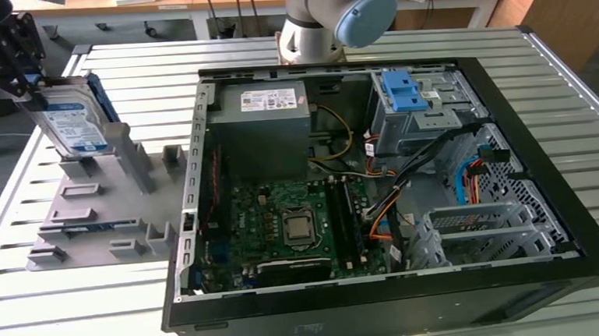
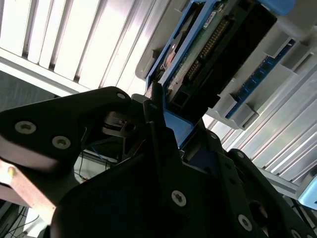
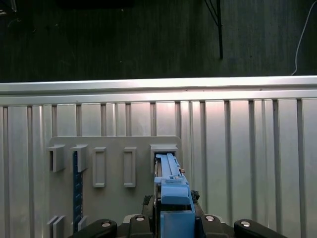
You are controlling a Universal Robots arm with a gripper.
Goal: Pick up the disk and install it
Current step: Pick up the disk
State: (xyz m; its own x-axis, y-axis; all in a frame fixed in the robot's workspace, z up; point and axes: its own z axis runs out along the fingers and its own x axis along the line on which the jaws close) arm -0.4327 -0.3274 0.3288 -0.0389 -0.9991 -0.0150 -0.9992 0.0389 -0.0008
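Ribbed aluminium slats form the table (image 1: 58,308), with wooden desks behind it and dark floor beyond its edge in the first wrist view. On the exterior view's left lies a flat grey plastic rack with upright slotted posts (image 1: 109,207). The disk (image 1: 73,123), a silver metal drive with a white-and-blue label in a blue plastic carrier, stands on edge at the rack's far end, its lower edge down among the posts. Whether it is seated or just lifted cannot be told.

The black gripper (image 1: 23,79) reaches it from the table's outer side. In both wrist views its fingers (image 3: 194,197) are closed tight on the blue carrier end of the disk (image 3: 168,168), one on each side. The second wrist view shows the drive's green circuit-board face (image 2: 198,54) just past the fingertip (image 2: 153,111). A thin blue strip (image 3: 76,188) stands in another slot of the rack, well apart from the drive.

Just beside the rack, on the exterior view's right, lies an open black computer case (image 1: 391,307). Inside it are a grey power-supply box with a white sticker (image 1: 265,119), a green motherboard (image 1: 282,224), loose orange and black cables (image 1: 385,202) and a grey metal cage with two blue latches (image 1: 415,98). The arm's grey base with a blue cap (image 1: 337,13) rises behind the case.
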